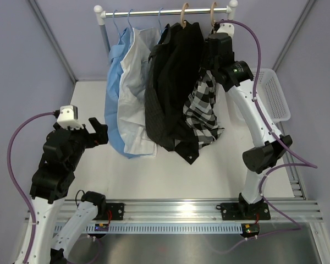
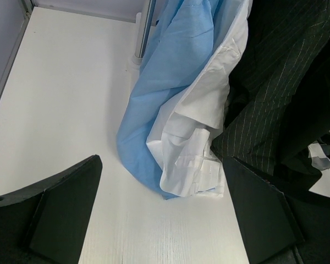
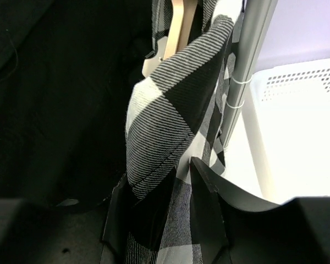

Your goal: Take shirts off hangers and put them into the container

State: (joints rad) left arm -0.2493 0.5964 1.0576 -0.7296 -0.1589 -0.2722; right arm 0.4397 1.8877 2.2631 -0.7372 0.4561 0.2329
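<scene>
step: we unhang checked shirt (image 3: 170, 99) | hangs on wooden hanger (image 3: 176, 27), container (image 3: 297, 110) near | right fingers (image 3: 209, 201) straddle its fold, grip: cannot tell | left fingers (image 2: 60, 203) released, empty | next: firm pinch, slide cloth off hanger

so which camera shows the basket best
Top external: the basket shows nearly whole at far right, its left side partly behind the right arm. The right wrist view catches only one slotted corner beside the rack post. The left wrist view shows none of it.
</scene>
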